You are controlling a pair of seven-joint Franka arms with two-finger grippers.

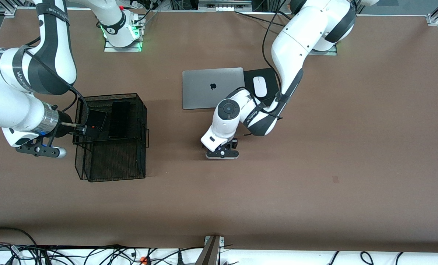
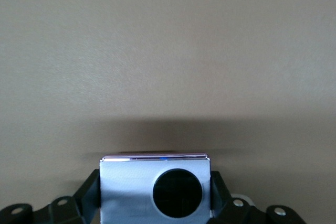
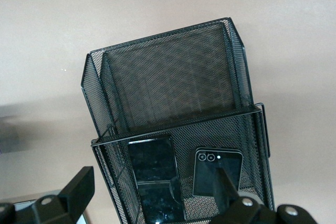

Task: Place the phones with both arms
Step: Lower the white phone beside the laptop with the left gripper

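- left gripper (image 1: 221, 151) is low over the bare desk (image 1: 314, 165), nearer the front camera than the laptop (image 1: 212, 87); its jaws are clamped on the lilac phone (image 2: 155, 190), one at each side edge.
- right gripper (image 1: 79, 129) is at the rim of the mesh basket (image 1: 110, 138), at the right arm's end of the desk, jaws spread wide and holding nothing.
- the slim black phone (image 3: 155, 177) and the squarish black phone (image 3: 217, 172) already lie side by side in the basket's upper tray.
- risk: the lilac phone is held only by its smooth edges, so a fast carry could let it twist or slip out.
- risk: the right gripper sits at the basket; if it waits there, the left arm could collide on approach.
- risk: a low entry could catch the wire rim and shove the basket.
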